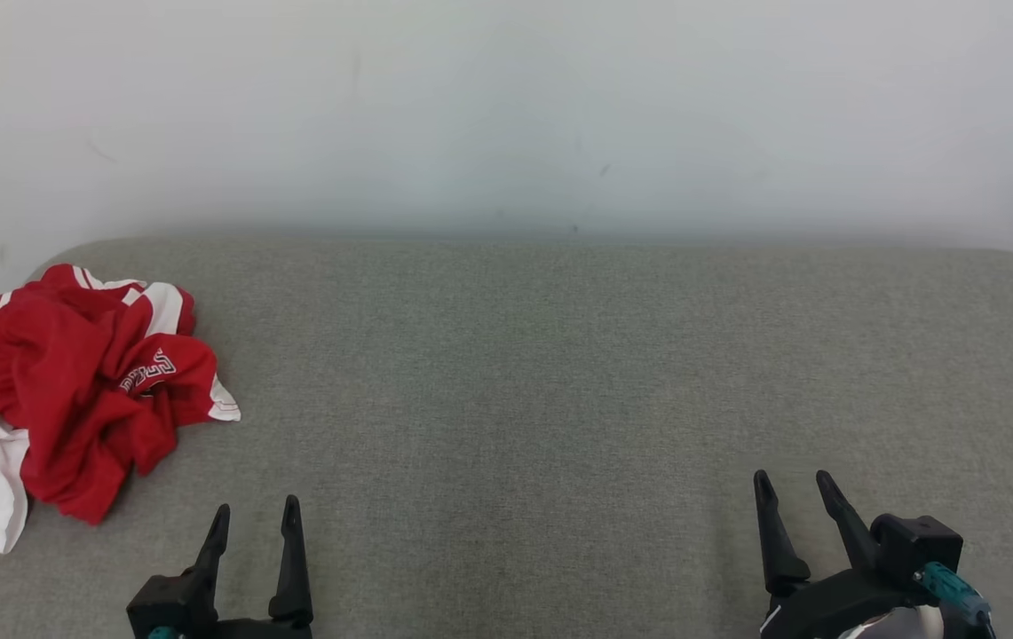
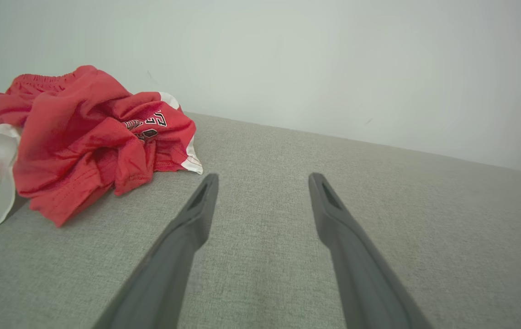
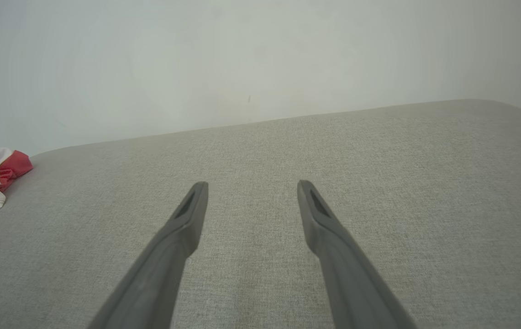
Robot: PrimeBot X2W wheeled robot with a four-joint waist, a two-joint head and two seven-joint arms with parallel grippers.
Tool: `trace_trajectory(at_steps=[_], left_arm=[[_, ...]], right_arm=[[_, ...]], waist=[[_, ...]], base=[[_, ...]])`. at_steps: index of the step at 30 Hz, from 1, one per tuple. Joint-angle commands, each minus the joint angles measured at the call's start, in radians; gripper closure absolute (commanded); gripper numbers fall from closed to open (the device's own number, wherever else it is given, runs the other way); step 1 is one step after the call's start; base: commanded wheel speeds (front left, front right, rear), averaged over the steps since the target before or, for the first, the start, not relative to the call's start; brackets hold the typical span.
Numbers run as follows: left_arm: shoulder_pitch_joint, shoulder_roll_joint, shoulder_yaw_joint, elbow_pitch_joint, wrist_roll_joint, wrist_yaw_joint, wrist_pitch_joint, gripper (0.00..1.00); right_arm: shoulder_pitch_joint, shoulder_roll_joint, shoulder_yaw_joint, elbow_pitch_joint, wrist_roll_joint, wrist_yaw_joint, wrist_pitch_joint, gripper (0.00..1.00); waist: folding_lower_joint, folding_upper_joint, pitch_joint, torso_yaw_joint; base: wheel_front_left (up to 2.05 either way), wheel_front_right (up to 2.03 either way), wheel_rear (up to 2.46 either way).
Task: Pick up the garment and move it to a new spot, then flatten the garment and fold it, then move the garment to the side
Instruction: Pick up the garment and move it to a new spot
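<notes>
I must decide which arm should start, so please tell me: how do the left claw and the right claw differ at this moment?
The left claw is close to the crumpled red and white garment; the right claw is far from it, across the grey cushion. In the head view the left claw's fingers rise almost straight, while the right claw's fingers lean to the left. Both are open and hold nothing.
</notes>
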Motion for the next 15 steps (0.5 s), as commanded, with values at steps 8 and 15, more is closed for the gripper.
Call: trace_trajectory(at_steps=[8,15], left_arm=[[-0.006,0.014,0.001,-0.04,-0.031,0.006,0.082,0.0],[0.024,0.04,0.003,-0.125,-0.025,0.03,0.145,0.0]], right_arm=[[0.013,0.0,0.011,-0.03,-0.004,0.004,0.048,0.0],[0.033,-0.001,0.015,-0.064,0.004,0.004,0.085,0.0]], waist=[[-0.0001,-0.0001,-0.012,0.08],[-0.0001,-0.0001,-0.025,0.193]], base=[[0.0,0.0,0.0],[0.0,0.0,0.0]])
